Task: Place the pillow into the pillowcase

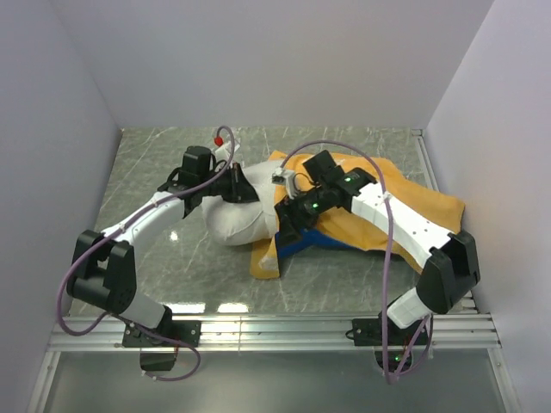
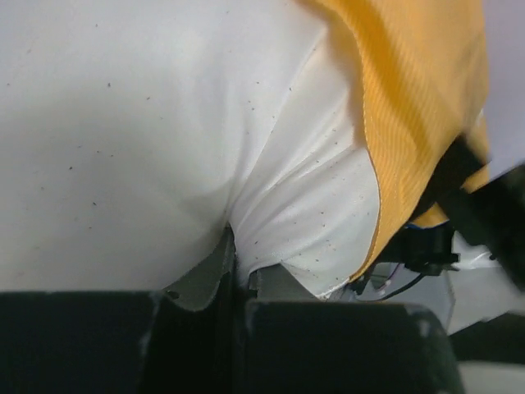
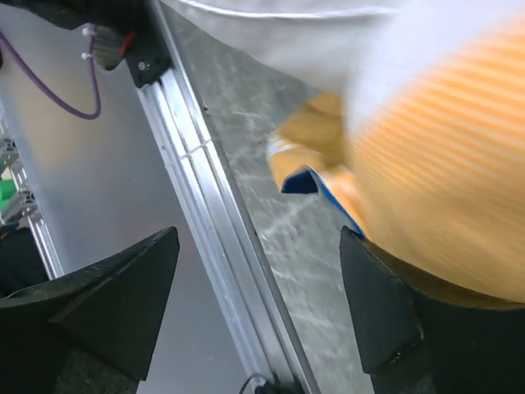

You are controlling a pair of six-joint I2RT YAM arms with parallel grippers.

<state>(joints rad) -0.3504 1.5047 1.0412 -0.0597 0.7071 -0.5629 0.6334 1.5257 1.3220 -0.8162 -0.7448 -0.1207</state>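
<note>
1. Pillow [image 1: 239, 222] lies near the middle of the marble-patterned table [image 1: 146, 172], white and bunched. Its right end meets the pillowcase [image 1: 413, 202].
2. The pillowcase is spread over the right part of the table with its orange face up. A strip of its blue face shows at the near left edge, just beside the pillow.
3. The left gripper [image 1: 236, 186] sits at the far side of the pillow. In the left wrist view its jaws are closed on a pinched fold of the pillow's white fabric, and creases fan up from the nip.
4. That view also shows an orange hem of the pillowcase draped over the pillow's upper right. Whether that end is inside the opening cannot be told.
5. The right gripper [image 1: 289, 212] is where the pillow and the pillowcase meet. Its wrist view shows the jaws spread wide and holding nothing, with the table, an aluminium rail [image 3: 205, 234] and parts of the pillow and the blue-edged orange pillowcase in the gap. Blurred orange fabric lies against the finger on the right of that view.
</note>
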